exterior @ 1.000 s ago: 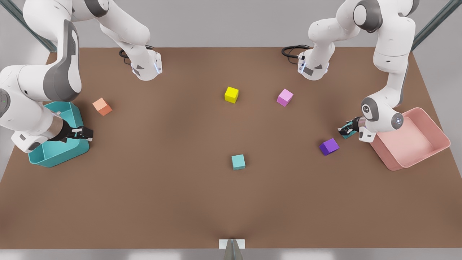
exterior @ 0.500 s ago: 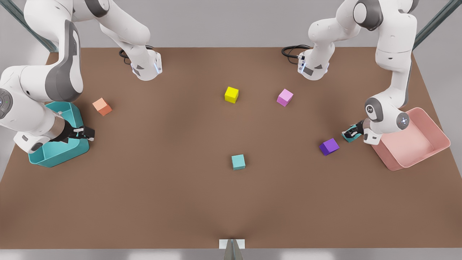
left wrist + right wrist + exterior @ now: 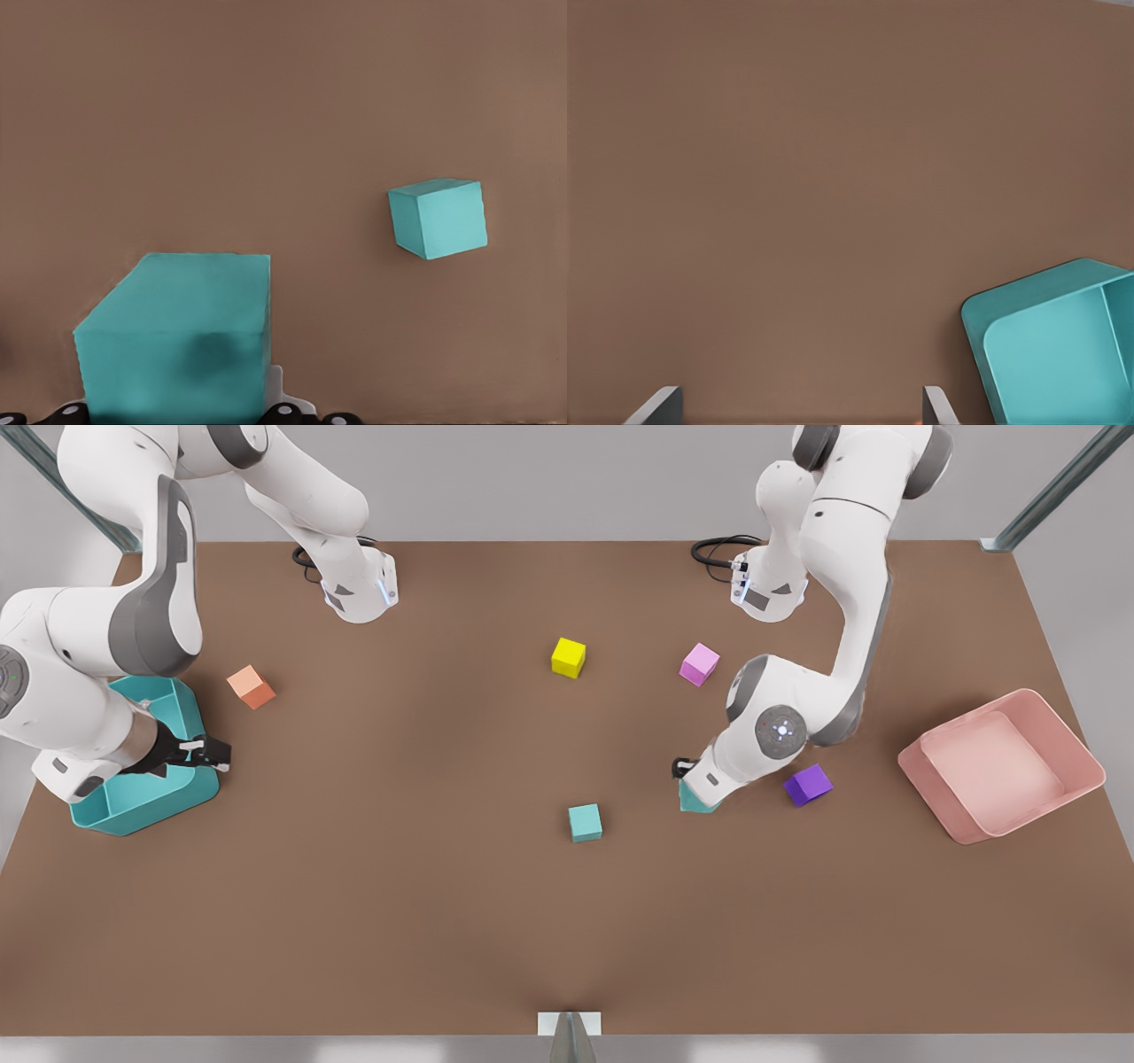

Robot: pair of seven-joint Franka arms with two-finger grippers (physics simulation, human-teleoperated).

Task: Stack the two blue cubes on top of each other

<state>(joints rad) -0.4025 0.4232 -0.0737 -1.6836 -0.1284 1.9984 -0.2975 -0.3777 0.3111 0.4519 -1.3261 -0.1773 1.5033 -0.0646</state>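
Note:
One blue cube (image 3: 585,822) rests on the brown table near the middle. The other blue cube (image 3: 696,801) is held in my left gripper (image 3: 692,786), which is shut on it, a little to the front view's right of the resting one. In the left wrist view the held blue cube (image 3: 177,336) is close and the free blue cube (image 3: 439,218) lies farther off. My right gripper (image 3: 208,753) waits open over the teal bin's edge at the front view's left, with its fingertips (image 3: 939,405) spread wide.
A purple cube (image 3: 807,785) lies just to the front view's right of my left gripper. A pink bin (image 3: 941,797) stands at the right edge and a teal bin (image 3: 190,797) at the left. Yellow (image 3: 568,657), pink (image 3: 699,663) and orange (image 3: 251,686) cubes lie farther back.
My left gripper has carried its blue cube from beside the pink bin, past the purple cube, toward the front view's left. The right arm has barely moved.

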